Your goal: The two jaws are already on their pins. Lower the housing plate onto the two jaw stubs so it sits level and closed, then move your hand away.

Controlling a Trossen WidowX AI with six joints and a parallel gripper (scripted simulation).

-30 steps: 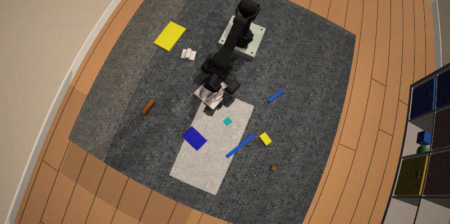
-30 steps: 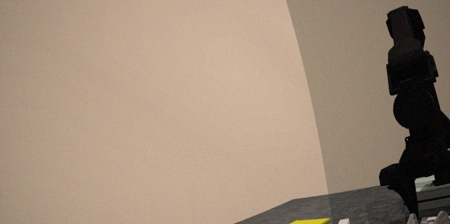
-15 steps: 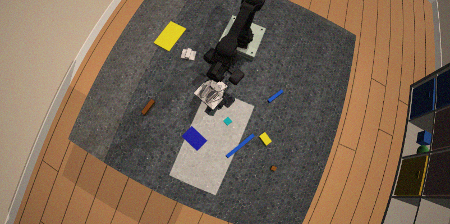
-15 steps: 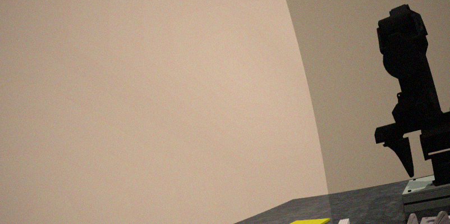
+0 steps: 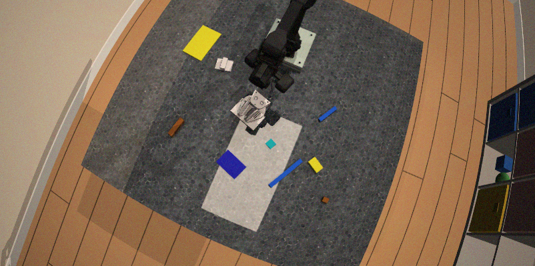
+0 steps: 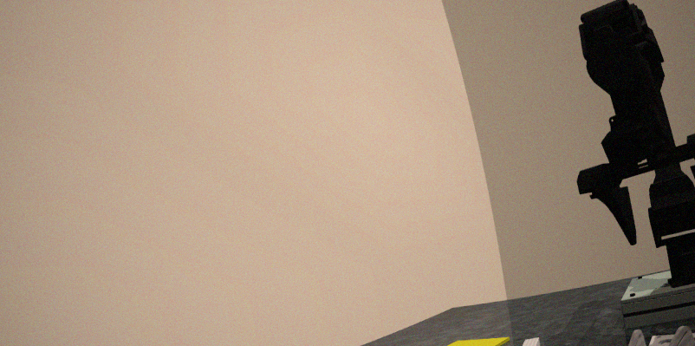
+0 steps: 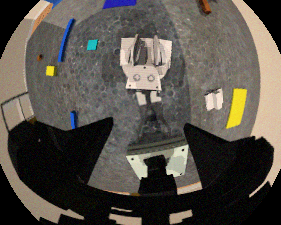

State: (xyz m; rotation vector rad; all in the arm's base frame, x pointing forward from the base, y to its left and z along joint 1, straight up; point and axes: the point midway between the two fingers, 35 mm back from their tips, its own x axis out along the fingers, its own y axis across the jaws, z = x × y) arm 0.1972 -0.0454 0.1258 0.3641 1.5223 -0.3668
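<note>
The pale housing plate [image 5: 259, 99] [image 7: 143, 84], with two round features, lies across the near ends of the two grey jaws and looks about level. The left jaw [image 7: 137, 50] and right jaw [image 7: 156, 50] stand side by side, reaching away from the plate over a pale base [image 5: 239, 110] [image 7: 166, 44]. The stubs and any gap under the plate are hidden. My gripper [image 7: 149, 124] is open and empty, raised clear of the plate and back toward the arm base. One finger shows hanging free in the exterior view; the other is cut off.
A small white stepped block [image 5: 223, 64] [image 7: 214, 100] and a yellow sheet [image 5: 202, 43] [image 7: 237, 108] lie on the arm-base side. A teal square [image 5: 270, 143] [image 7: 92, 45], blue sheet [image 5: 231, 164] and blue bar [image 5: 285, 173] lie beyond the assembly. A brown bar [image 5: 175, 127] lies off to one side.
</note>
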